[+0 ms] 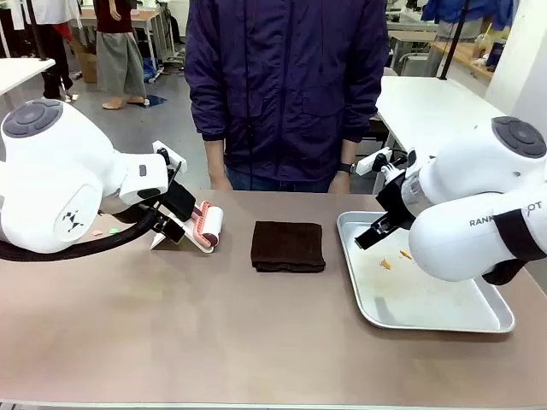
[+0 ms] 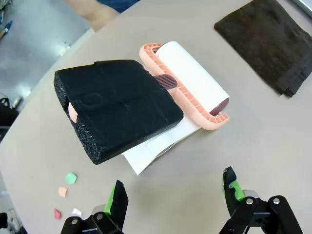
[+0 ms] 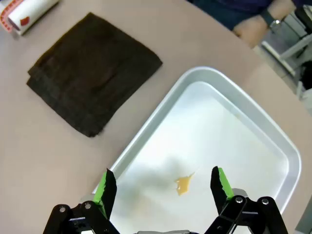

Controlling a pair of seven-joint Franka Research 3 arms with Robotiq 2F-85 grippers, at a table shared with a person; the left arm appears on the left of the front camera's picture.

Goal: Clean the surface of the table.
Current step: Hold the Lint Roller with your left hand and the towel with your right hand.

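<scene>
The taupe-brown table (image 1: pixel 214 333) spans the front view. A lint roller (image 2: pixel 187 83) with a salmon frame, white roll and black foam handle (image 2: pixel 117 107) lies on it at the left, on a white sheet. My left gripper (image 2: pixel 175 192) hovers open just short of the handle, holding nothing; in the front view this left gripper (image 1: pixel 173 224) is beside the roller (image 1: pixel 208 225). A folded dark brown cloth (image 1: pixel 288 246) lies mid-table. My right gripper (image 3: pixel 163 185) hangs open and unladen over the silver tray (image 3: pixel 273 136), above an orange smear (image 3: pixel 183 184).
Small green and pink scraps (image 2: pixel 71 178) lie on the table near the left gripper. The tray (image 1: pixel 504 323) at the right holds orange bits (image 1: pixel 386 263). A person in a purple jacket (image 1: pixel 286 85) stands at the far edge, one hand (image 3: pixel 251 29) resting near the tray.
</scene>
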